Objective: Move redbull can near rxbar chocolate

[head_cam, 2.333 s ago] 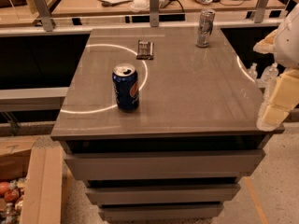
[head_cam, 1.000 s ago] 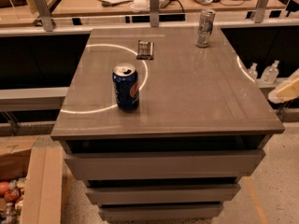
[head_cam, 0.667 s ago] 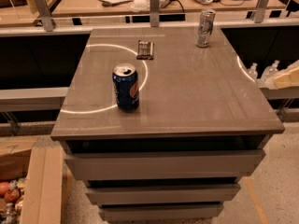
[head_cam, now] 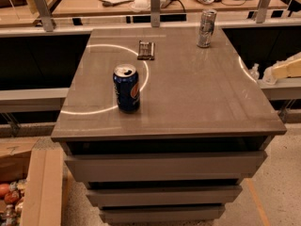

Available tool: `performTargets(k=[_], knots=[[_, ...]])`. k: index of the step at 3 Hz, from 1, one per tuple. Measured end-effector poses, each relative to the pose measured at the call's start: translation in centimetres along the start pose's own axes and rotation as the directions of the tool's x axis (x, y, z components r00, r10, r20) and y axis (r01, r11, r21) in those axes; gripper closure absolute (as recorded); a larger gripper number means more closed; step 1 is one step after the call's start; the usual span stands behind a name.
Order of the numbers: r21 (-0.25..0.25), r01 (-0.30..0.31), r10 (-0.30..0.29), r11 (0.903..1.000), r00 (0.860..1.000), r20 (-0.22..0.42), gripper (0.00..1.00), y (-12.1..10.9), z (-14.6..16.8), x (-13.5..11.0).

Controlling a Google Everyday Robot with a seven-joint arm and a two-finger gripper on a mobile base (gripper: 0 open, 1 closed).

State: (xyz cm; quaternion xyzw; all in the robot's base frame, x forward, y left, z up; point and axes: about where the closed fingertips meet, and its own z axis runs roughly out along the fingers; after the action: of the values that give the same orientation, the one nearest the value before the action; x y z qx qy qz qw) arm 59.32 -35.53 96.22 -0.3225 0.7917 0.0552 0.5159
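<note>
Pepsi can (head_cam: 126, 88) left, claw (head_cam: 287, 69) far right

Gripper (head_cam: 288, 68) apparently at right edge

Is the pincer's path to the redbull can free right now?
Probably yes. The pincer sits off the right edge of the table; the redbull can stands alone near the far right corner, with the Pepsi can and rxbar chocolate further left.

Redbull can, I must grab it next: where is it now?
In the camera view the redbull can stands upright back right on the table, right of the rxbar chocolate; the gripper hangs beyond the table's right edge.
</note>
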Motion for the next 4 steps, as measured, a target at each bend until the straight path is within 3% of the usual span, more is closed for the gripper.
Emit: performTargets(k=[2, 4], knots=[[0.084, -0.042, 0.032, 0.9956, 0.993, 0.114, 0.0, -1.7, 3.7, -0.6], [0.175, -0.109, 0.076, 0.9786, 0.98, 0.186, 0.0, -6.7, 9.2, -1.7]])
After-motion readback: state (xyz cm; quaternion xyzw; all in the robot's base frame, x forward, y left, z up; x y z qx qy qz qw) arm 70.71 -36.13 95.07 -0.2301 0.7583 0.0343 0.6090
